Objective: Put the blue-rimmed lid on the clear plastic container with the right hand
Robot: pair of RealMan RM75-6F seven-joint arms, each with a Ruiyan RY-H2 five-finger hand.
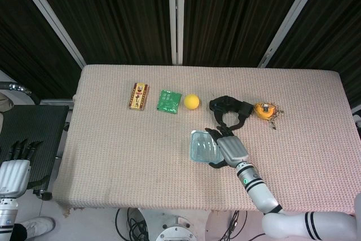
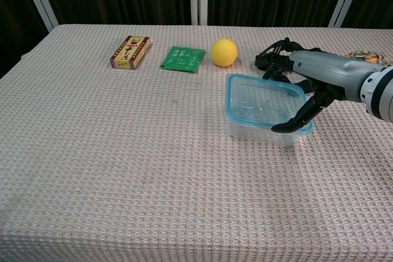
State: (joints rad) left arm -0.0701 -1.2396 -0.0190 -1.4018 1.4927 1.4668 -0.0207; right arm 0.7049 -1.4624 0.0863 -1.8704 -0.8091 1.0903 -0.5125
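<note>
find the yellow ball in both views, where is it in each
Head view: the yellow ball lies in the far row on the table, left of centre, just right of the green packet.
Chest view: the ball sits near the top, right of centre, beyond the clear plastic container.
Shared landmark: the green packet, directly left of the ball in both views.

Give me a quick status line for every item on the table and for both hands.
Blue-rimmed lid: sitting on the clear plastic container.
Right hand: fingers spread over the lid's right edge.
Left hand: off the table, holding nothing.
Yellow ball: resting on the table.
Green packet: lying flat.
Red-and-gold box: lying flat.
</note>
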